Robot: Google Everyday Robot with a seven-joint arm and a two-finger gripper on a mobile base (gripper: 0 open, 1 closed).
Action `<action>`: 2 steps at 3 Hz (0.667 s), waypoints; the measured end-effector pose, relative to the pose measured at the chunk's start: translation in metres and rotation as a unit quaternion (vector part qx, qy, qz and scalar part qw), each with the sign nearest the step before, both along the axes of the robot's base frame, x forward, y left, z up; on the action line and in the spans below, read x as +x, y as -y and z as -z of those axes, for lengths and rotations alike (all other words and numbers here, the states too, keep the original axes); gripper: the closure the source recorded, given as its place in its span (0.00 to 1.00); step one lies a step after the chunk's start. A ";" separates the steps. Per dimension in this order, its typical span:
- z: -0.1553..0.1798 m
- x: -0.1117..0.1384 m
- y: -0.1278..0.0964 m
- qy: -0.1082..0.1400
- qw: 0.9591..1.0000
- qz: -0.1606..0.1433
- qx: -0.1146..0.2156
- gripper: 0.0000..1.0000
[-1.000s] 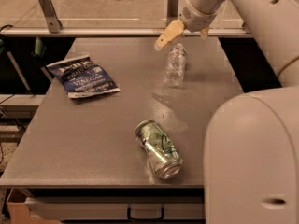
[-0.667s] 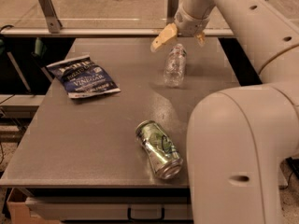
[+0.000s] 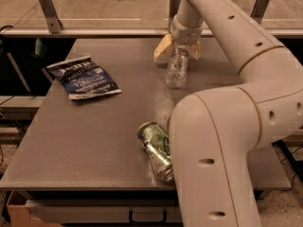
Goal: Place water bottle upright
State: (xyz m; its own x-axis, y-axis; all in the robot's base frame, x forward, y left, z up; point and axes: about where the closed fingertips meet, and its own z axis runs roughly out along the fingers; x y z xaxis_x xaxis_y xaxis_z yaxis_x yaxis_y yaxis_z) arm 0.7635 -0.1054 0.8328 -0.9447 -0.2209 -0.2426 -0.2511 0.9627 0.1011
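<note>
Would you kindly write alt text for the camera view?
The robot arm's end effector is at the top of a clear water bottle lying on its side on a grey table. A chip bag and a tipped green can also lie on it.

The gripper [image 3: 178, 56], fingers spread at the table's [image 3: 94, 141] far side, hides the bottle's [image 3: 176, 72] cap. The arm [image 3: 222, 141] covers the can's [image 3: 154, 143] right side and part of the table's near edge, then runs off the bottom edge.

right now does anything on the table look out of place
The green can lies on its side near the front edge of the table. The water bottle lies on its side at the back, under the pincer.
</note>
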 end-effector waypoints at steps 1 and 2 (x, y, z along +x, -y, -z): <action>0.006 0.004 0.004 -0.006 1.000 0.015 -0.007 0.42; 0.003 0.004 0.004 -0.006 1.000 0.015 -0.007 0.65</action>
State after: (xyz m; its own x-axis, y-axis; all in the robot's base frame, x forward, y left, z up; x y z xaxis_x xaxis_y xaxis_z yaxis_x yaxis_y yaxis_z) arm 0.7675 -0.1098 0.8302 -0.9536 -0.1956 -0.2291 -0.2210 0.9710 0.0908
